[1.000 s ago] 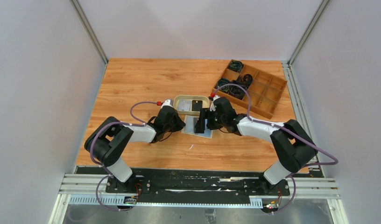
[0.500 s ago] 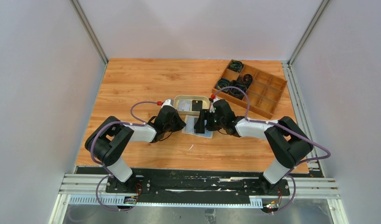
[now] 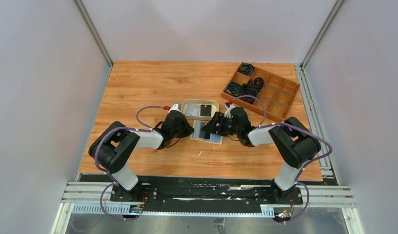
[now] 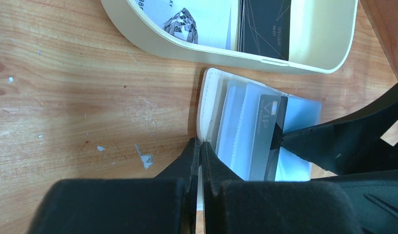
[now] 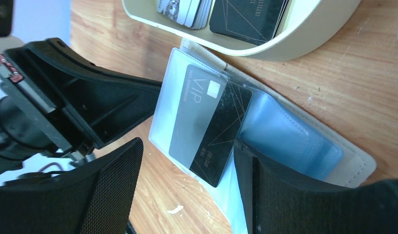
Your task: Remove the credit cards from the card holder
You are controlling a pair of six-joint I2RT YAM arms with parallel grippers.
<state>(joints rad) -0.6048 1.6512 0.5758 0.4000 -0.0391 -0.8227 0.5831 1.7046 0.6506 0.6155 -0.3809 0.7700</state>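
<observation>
1. Centrally on the table [image 3: 138, 87], the card holder [image 3: 207, 132] lies open, just below an oval dish [image 3: 184, 109] holding other cards.
2. Left claw [image 4: 201, 152] is closed, its tips touching the holder's lower left edge.
3. Right claw [image 5: 187, 151] stands wide open, fingers straddling a grey card [image 5: 194, 114] and a black card [image 5: 221, 141] that overlap on a clear sleeve.
4. The right leaf's pale blue pocket is empty.
</observation>
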